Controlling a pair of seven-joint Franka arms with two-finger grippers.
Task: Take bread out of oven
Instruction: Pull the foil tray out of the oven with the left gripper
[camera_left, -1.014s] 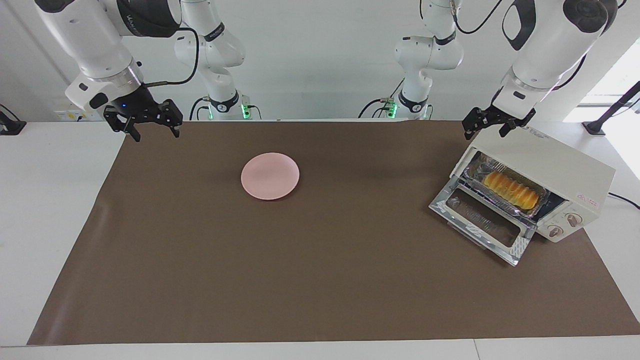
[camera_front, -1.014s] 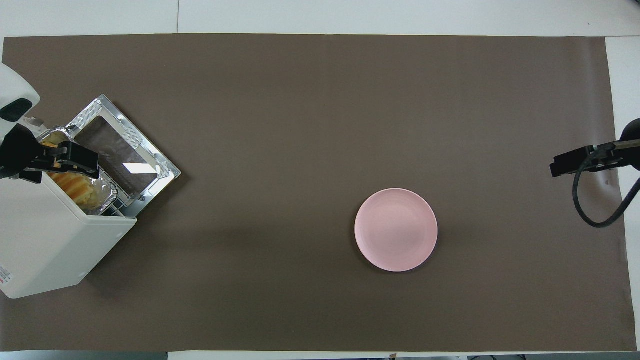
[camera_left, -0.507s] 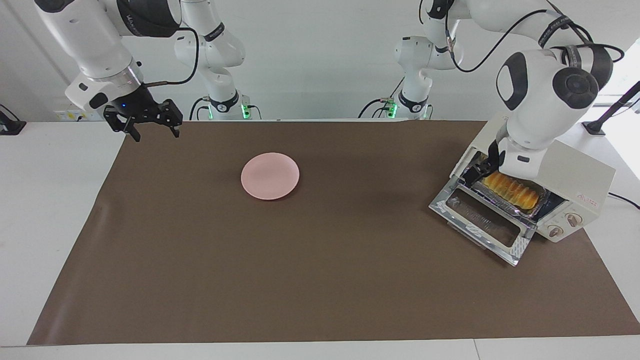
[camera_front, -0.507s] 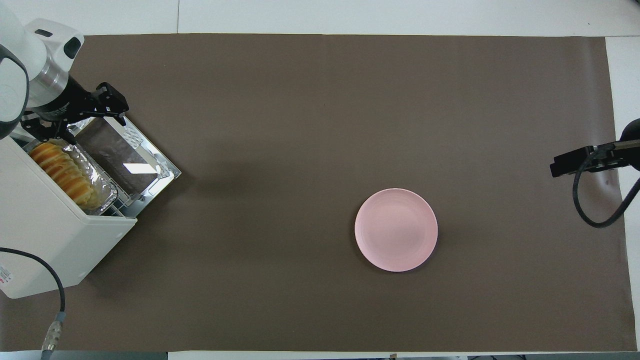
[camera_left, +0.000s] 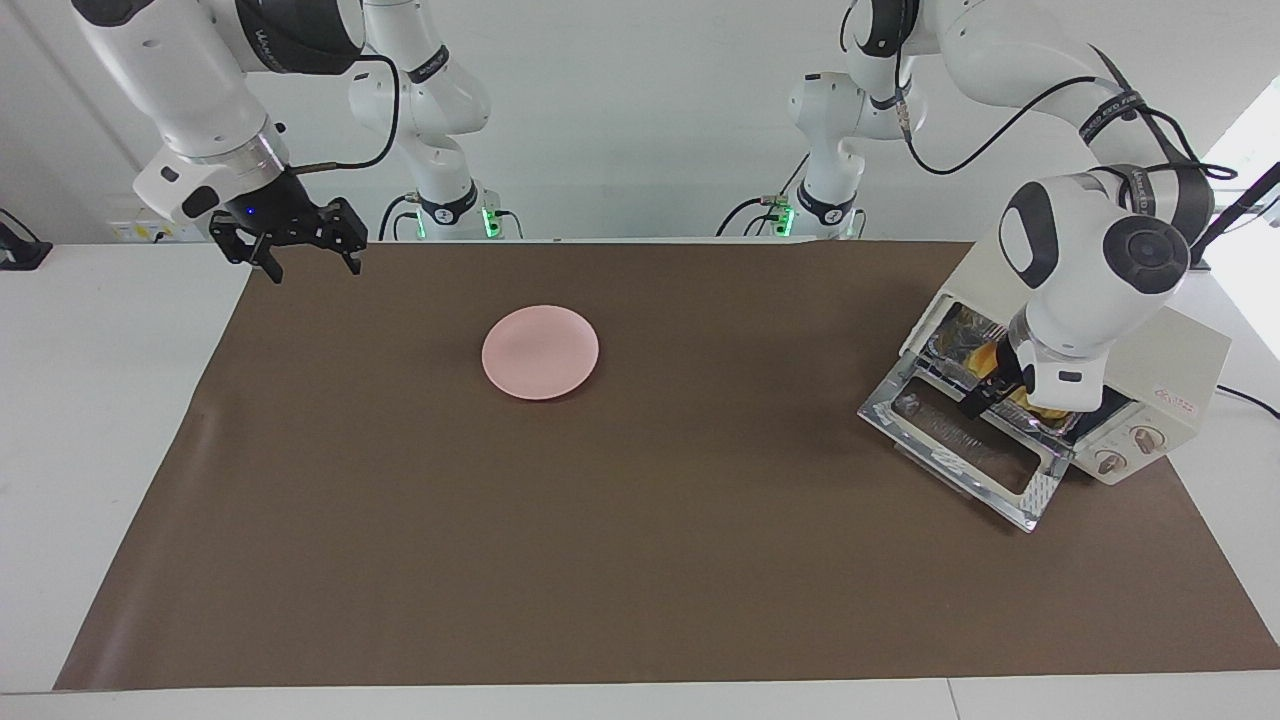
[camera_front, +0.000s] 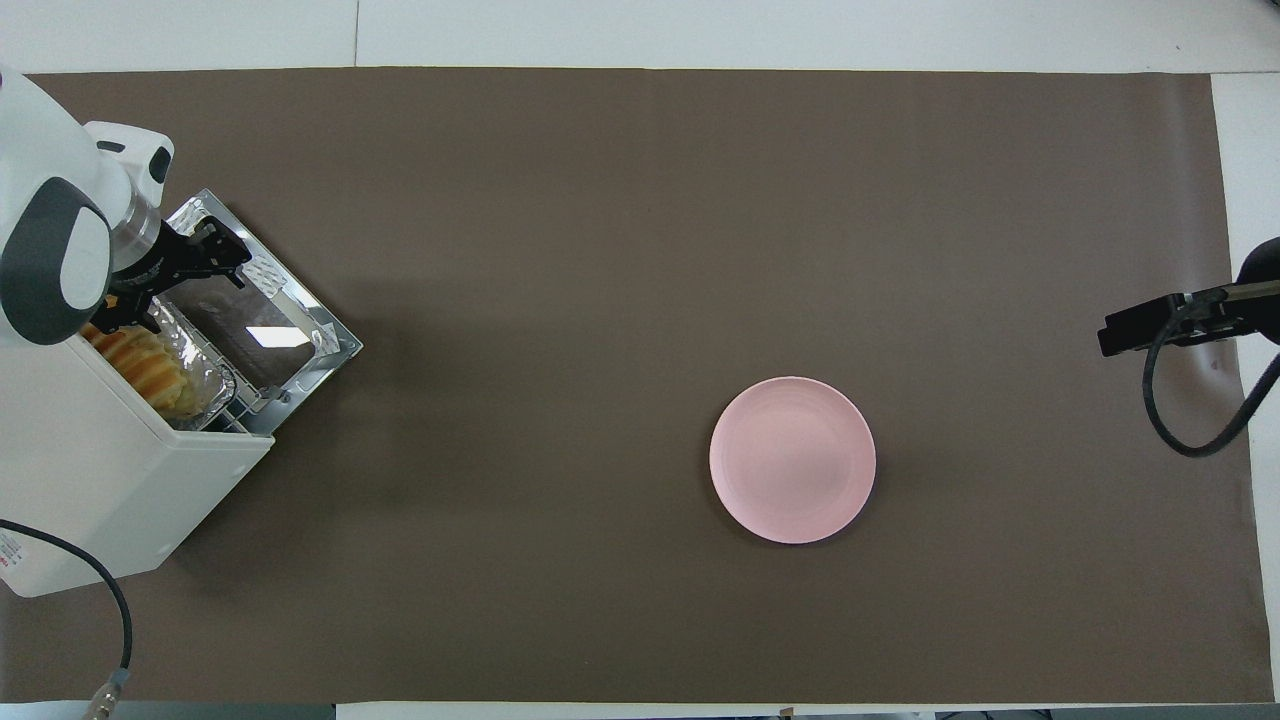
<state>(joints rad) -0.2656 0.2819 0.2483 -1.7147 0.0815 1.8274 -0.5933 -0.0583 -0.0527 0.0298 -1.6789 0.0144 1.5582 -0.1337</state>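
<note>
Since half a second ago the left gripper (camera_left: 985, 395) has dropped from the oven mouth's robot-side corner to the middle of the opening, low over the door (camera_left: 965, 447). Right gripper (camera_left: 297, 243) waits at 10 o'clock in the facing view, fingers apart, holding nothing. Plate (camera_left: 540, 352) sits mid-mat. Oven (camera_left: 1160, 350) at 3 o'clock. Bread (camera_front: 150, 365) lies in the foil tray (camera_front: 205, 372) inside: overhead shows the loaf, facing view has it mostly hidden by the wrist. Left jaws: open.
</note>
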